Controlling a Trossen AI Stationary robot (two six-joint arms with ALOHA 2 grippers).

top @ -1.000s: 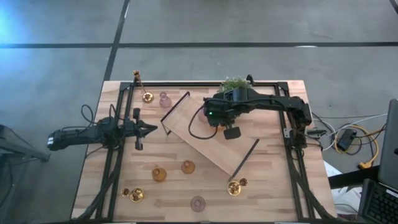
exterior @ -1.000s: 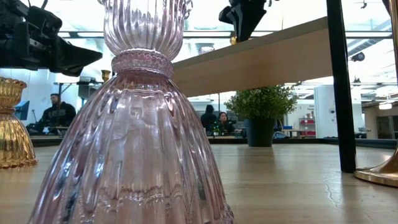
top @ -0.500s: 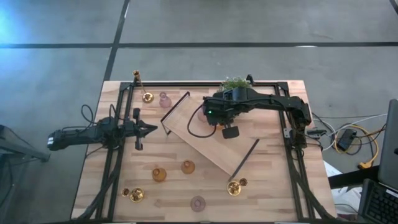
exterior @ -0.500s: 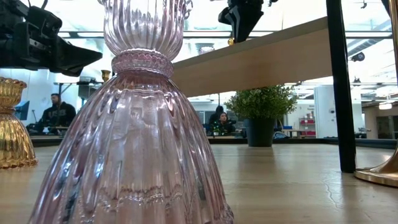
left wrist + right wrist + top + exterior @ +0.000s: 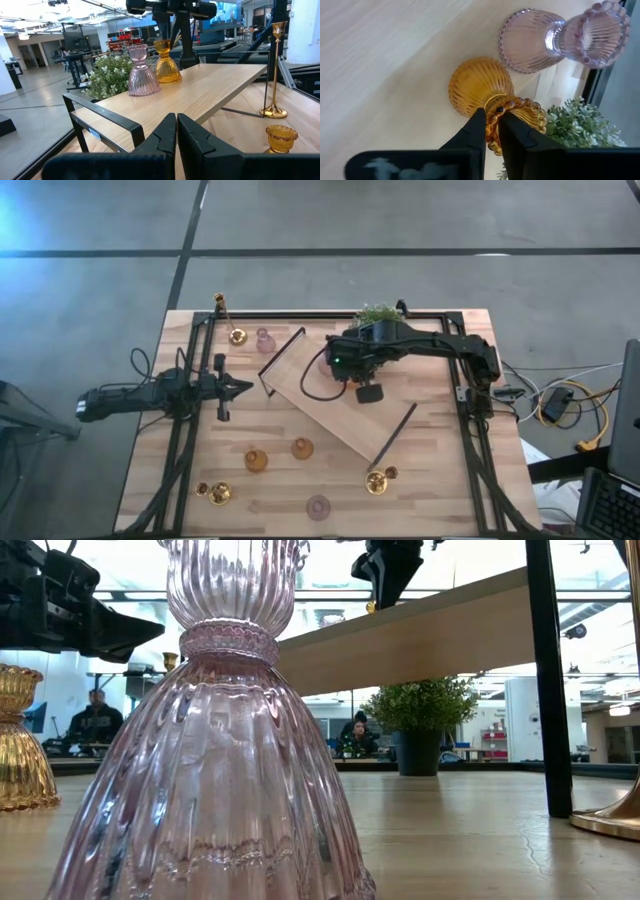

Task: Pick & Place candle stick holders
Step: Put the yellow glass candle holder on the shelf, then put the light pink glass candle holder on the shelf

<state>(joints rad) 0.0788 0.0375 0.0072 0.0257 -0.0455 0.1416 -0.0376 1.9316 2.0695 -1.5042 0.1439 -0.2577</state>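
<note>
nothing on the desk (image 5: 440, 490) has shifted since the earlier frames; both arms sit as they did, and only a person in the room behind has changed posture.

the desk carries a long wooden tray (image 5: 340, 405) lying at a slant across its middle, with a potted plant (image 5: 375, 313) at the far edge beside the right arm.

the right pincer (image 5: 491, 131) is over the far end of the tray, clenched on the beaded rim of an amber glass holder (image 5: 481, 92) that stands on the tray. just beside that one, also on the tray, stands a pink glass holder (image 5: 535, 40). the left wrist view shows the same pair side by side on the tray, in front of the plant.

the left pincer (image 5: 176, 131) hovers over the left side of the desk, just short of the tray's left end, its fingers pressed together on nothing.

the other holders are spread over the desk: a tall brass stem holder (image 5: 220, 305) at the far left corner, with a pink holder (image 5: 264, 340) near it; two amber holders (image 5: 257, 460) in front of the tray; a brass holder (image 5: 220, 494) at the near left; a pink one (image 5: 318, 506) at the near edge, filling the low view; and a brass one (image 5: 376, 482) by the tray's near end.
</note>
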